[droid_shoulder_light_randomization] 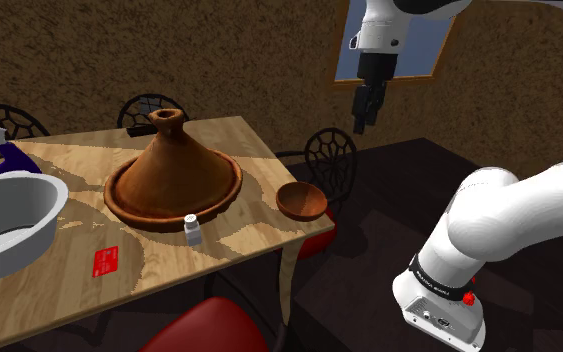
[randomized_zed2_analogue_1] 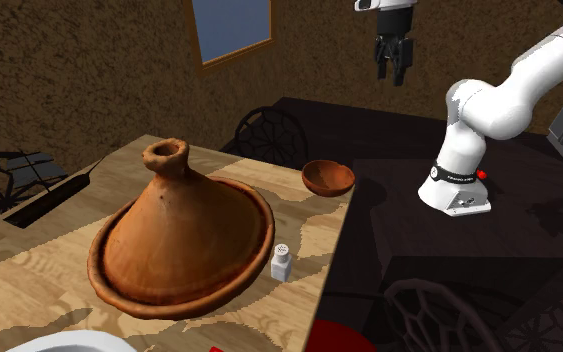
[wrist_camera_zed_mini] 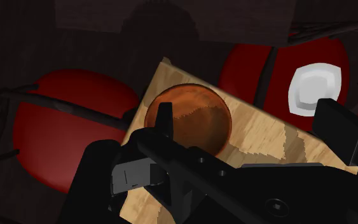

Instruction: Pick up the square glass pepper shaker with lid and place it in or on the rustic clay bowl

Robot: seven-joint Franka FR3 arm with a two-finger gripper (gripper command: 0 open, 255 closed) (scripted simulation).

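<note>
Standing upright near the table's (droid_shoulder_light_randomization: 239, 140) front edge, just beside the tagine's (droid_shoulder_light_randomization: 174, 165) rim, the small pepper shaker (droid_shoulder_light_randomization: 193, 230) waits untouched. The clay bowl (droid_shoulder_light_randomization: 301, 201) sits farther along at the corner. High above that bowl hangs the gripper (droid_shoulder_light_randomization: 364, 120), fingers apart and empty, so the shaker lies well below, towards the shoulder view's left.

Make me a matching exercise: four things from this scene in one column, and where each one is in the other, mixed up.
Things:
1 shaker
2 small brown bowl
3 red card
4 tool

Places:
A high in the air
B at the table's corner
C beside the tagine's base
D flat on the table, near the grey basin

Pairs: 1-C, 2-B, 3-D, 4-A
</note>
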